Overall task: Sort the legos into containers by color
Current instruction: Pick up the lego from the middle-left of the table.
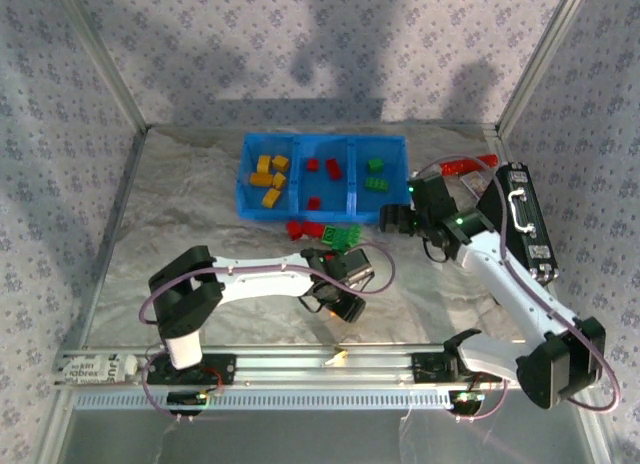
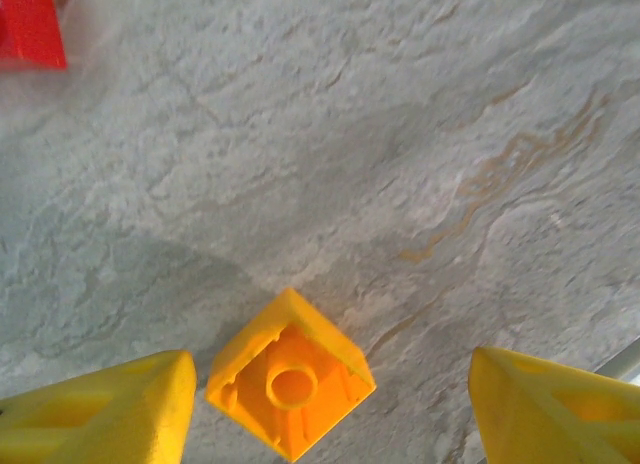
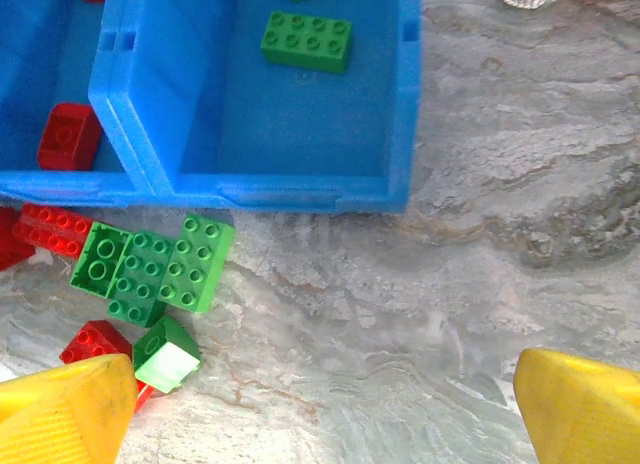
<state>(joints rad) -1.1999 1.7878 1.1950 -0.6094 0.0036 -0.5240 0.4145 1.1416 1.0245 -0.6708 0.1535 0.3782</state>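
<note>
We see L gripper [image 2: 332, 384], jaws apart, a yellow lego [image 2: 290, 384] upside down on the table [image 2: 400, 134] btwn them, not gripped. R gripper [image 3: 325, 409]: jaws wide apart, empty, near blue tray [image 3: 402, 104]. Green legos [image 3: 306, 40] lie in its right compartment, w/ loose green and red legos [image 3: 150, 269] just outside.

The left arm [image 1: 250, 279] lies low, stretched from its base toward the right. Its wrist is bent so that the left tool [image 1: 342, 304] points downward, its yellow fingers [image 2: 110, 409] standing apart. The right arm [image 1: 510, 284] folds at the elbow and reaches up and leftward. The right tool [image 1: 403, 218] also faces down, its fingers [image 3: 60, 409] spread wide.
</note>
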